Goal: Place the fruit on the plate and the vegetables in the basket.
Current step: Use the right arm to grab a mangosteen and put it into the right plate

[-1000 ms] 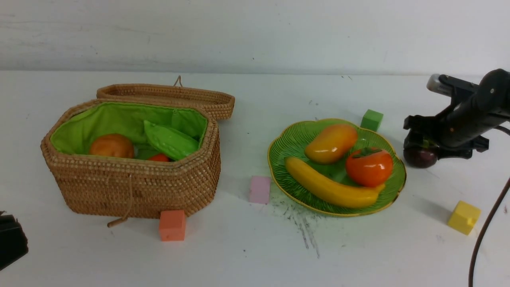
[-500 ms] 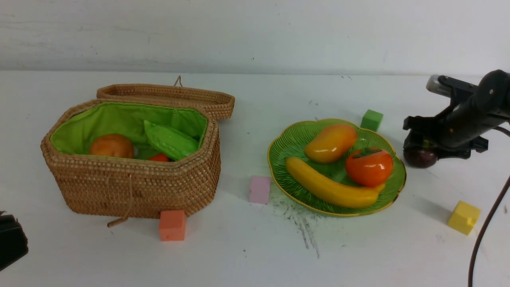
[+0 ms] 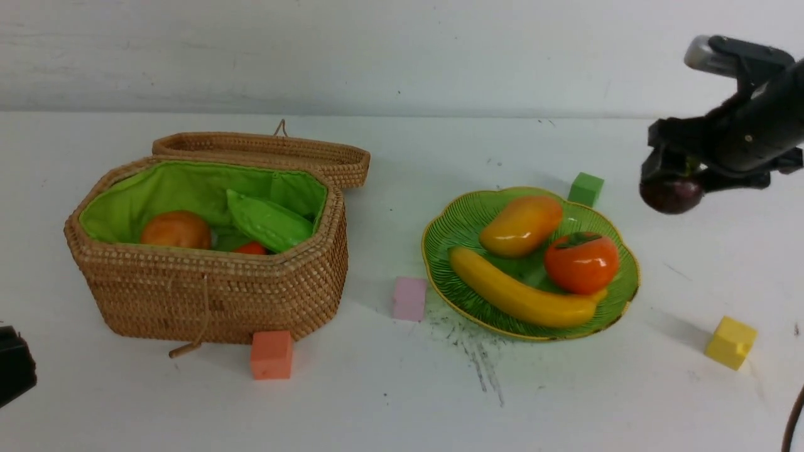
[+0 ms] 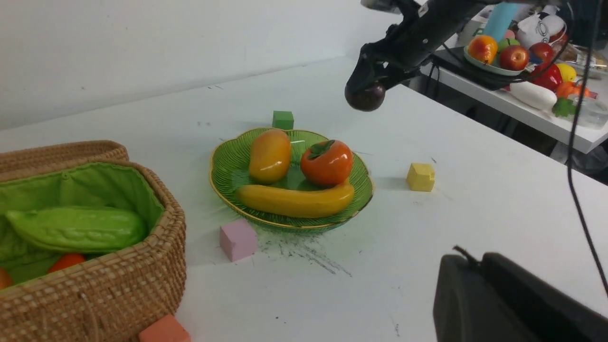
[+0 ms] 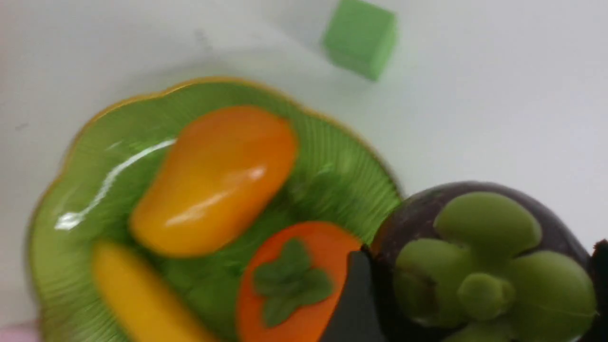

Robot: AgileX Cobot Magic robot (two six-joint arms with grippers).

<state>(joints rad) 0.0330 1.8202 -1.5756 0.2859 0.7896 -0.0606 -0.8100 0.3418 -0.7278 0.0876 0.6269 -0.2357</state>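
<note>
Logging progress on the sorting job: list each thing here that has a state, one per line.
basket: lid open, vegetables inside
plate: holds mango, banana, persimmon
mangosteen: gripped, lifted off the table
right end effector: closed on mangosteen
left end effector: shut, holds nothing visible

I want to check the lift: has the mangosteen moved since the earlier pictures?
Yes. The mangosteen has risen off the table, now higher than the green cube.

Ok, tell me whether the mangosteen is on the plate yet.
Not yet. The mangosteen hangs in the air between the right gripper's fingers, off beyond the plate's edge, which holds only mango, persimmon and banana.
</note>
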